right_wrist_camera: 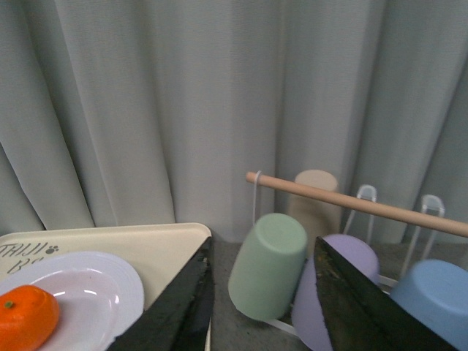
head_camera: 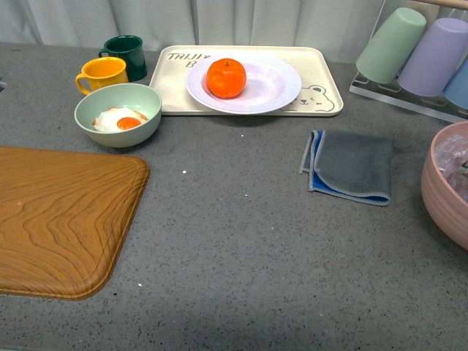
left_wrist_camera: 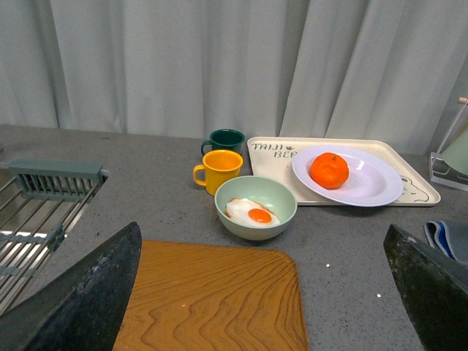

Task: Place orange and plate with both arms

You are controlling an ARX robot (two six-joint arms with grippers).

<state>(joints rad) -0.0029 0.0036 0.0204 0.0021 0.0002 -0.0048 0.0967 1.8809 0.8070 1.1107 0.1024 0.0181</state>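
Observation:
The orange (head_camera: pixel 226 77) sits on the white plate (head_camera: pixel 274 89), which rests on the cream bear tray (head_camera: pixel 322 73) at the back of the counter. Both show in the left wrist view, the orange (left_wrist_camera: pixel 329 170) on the plate (left_wrist_camera: pixel 373 183), and in the right wrist view, the orange (right_wrist_camera: pixel 25 316) on the plate (right_wrist_camera: pixel 95 292). My left gripper (left_wrist_camera: pixel 263 292) is open and empty, above the wooden board's edge, well short of the plate. My right gripper (right_wrist_camera: pixel 263 300) is closing and empty, facing the cup rack beside the tray. Neither arm shows in the front view.
A pale green bowl with a fried egg (head_camera: pixel 118 115), a yellow mug (head_camera: pixel 102 73) and a dark green mug (head_camera: pixel 126 53) stand left of the tray. A wooden board (head_camera: pixel 58 219) lies front left, a grey cloth (head_camera: pixel 351 164) right, a pink bowl (head_camera: pixel 450 183) far right, a cup rack (head_camera: pixel 417 51) back right.

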